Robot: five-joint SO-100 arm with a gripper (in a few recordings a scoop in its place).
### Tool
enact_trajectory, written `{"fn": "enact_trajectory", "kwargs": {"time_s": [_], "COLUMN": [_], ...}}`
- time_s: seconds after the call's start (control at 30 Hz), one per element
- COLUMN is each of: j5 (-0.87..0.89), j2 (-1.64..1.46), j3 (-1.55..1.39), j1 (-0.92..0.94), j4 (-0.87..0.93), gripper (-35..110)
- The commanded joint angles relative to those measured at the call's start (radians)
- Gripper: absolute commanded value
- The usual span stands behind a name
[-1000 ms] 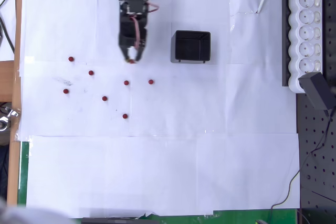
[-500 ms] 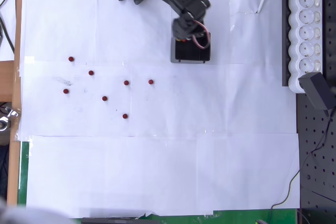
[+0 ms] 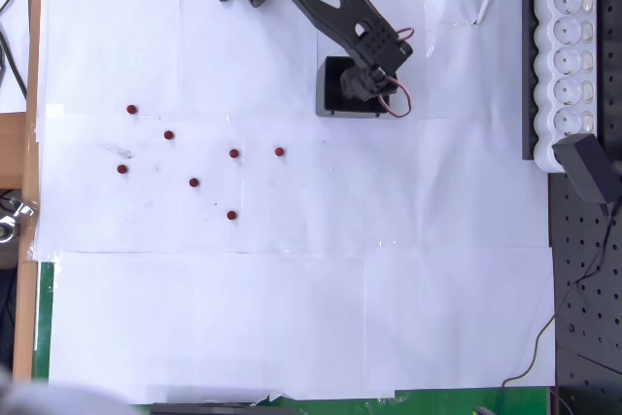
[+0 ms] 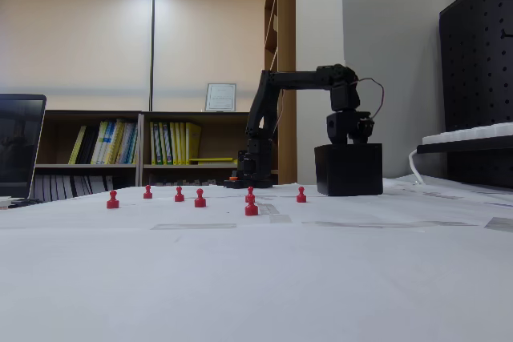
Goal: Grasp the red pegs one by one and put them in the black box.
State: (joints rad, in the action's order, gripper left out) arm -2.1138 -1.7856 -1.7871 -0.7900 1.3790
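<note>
Overhead view: white paper sheets (image 3: 292,318) cover the table.

The pegs (image 3: 233,154) are dark red from above and a brighter red in the fixed view (image 4: 251,208). The box (image 4: 349,169) is plain black. The arm (image 3: 335,7) is black too, with an orange patch near its base and reddish wires by the wrist. White paper (image 3: 292,318) covers the desk, whose green edge (image 3: 42,318) shows at the left. The power strip (image 3: 571,55) is white on a black rail.
</note>
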Motion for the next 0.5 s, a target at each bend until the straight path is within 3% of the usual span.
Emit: {"fn": "enact_trajectory", "kwargs": {"time_s": [0.0, 0.3, 0.47], "j5": [-0.005, 0.034, 0.245], "j2": [0.035, 0.374, 0.683], "j3": [-0.103, -0.176, 0.147], "j1": [0.003, 0.1, 0.354], "j4": [0.054, 0.186, 0.16], "gripper": [18, 20, 20]}}
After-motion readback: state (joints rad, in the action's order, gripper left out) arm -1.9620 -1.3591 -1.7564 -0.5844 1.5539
